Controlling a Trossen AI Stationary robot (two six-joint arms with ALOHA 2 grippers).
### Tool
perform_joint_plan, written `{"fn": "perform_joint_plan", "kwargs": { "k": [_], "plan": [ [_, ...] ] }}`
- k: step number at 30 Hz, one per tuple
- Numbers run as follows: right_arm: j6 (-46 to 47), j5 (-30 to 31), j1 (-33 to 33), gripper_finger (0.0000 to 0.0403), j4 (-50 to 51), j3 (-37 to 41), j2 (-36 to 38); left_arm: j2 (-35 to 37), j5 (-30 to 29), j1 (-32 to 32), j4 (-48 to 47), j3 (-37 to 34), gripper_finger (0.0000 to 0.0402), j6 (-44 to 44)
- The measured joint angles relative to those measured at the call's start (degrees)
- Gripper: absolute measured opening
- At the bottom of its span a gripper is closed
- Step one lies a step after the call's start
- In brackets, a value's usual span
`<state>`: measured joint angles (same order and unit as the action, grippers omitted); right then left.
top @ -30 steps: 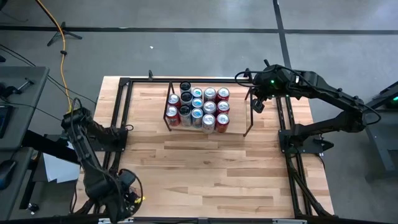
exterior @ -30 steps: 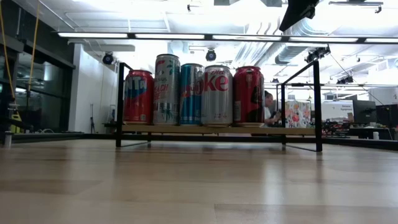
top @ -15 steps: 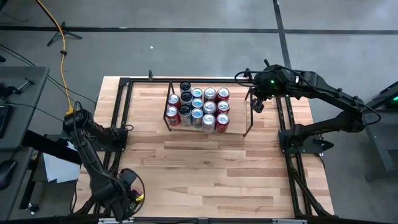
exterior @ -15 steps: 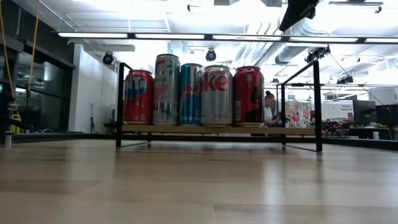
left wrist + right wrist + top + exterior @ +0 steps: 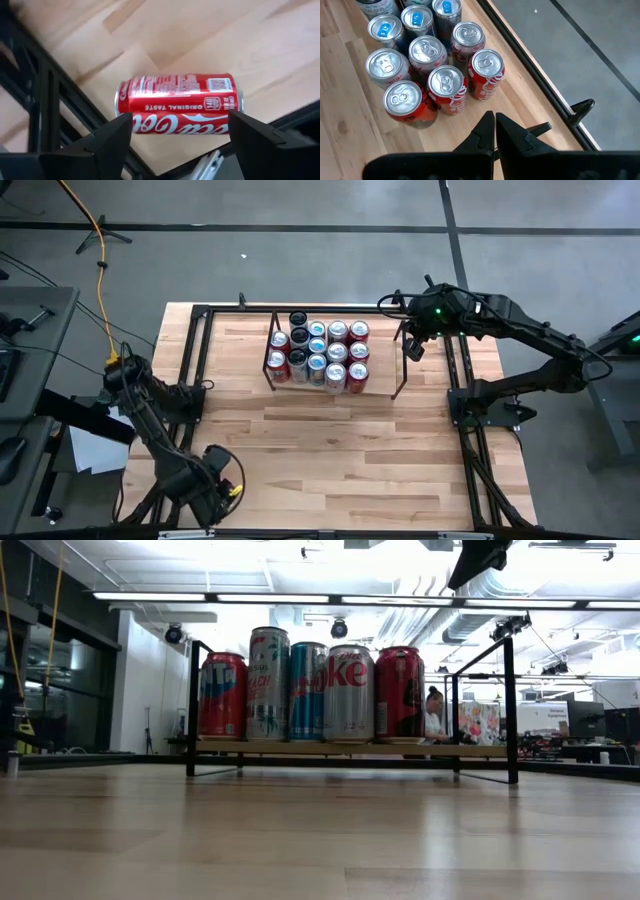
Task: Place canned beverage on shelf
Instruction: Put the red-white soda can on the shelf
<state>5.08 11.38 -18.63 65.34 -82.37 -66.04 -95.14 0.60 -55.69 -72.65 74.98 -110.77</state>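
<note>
A red cola can lies on its side on the wooden table near the front left corner, beside the black rail. My left gripper hangs over it, pointing down and open, one finger over each end of the can. In the high view the left gripper hides the can. The shelf stands at the far middle with several upright cans on its flat top, also seen in the low view as cans. My right gripper hovers shut above the shelf's right end.
The black rail frame edges the table, and a bar of it runs close by the lying can. Bare wood lies between the shelf and the near edge. A person shows in the room behind the shelf.
My left gripper has sunk toward the lying can and shifted a little toward the table's right, turning somewhat about its own axis. Its fingers have stayed open. The right arm and the cans on the shelf have kept still.
</note>
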Motion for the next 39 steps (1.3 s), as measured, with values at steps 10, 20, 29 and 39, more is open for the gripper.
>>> {"fn": "perform_joint_plan", "kwargs": {
  "k": [10, 20, 29, 39],
  "plan": [
    [0.1, 0.0, 0.0, 0.0, 0.0, 0.0, 0.0, 3.2, 0.2, 0.8, -0.5, -0.5, 0.0275, 42.3],
    [2.1, 0.0, 0.0, 0.0, 0.0, 0.0, 0.0, 3.2, 1.1, -2.2, 4.0, -10.0, 0.0275, 66.5],
    [3.0, 0.0, 0.0, 0.0, 0.0, 0.0, 0.0, 3.2, 1.3, -2.5, 10.4, -14.0, 0.0275, 71.0],
    [3.9, 0.6, -0.1, 0.0, 0.0, 0.0, -0.2, 3.2, -2.0, -2.6, 18.4, -17.1, 0.0275, 74.0]
  ]
}}
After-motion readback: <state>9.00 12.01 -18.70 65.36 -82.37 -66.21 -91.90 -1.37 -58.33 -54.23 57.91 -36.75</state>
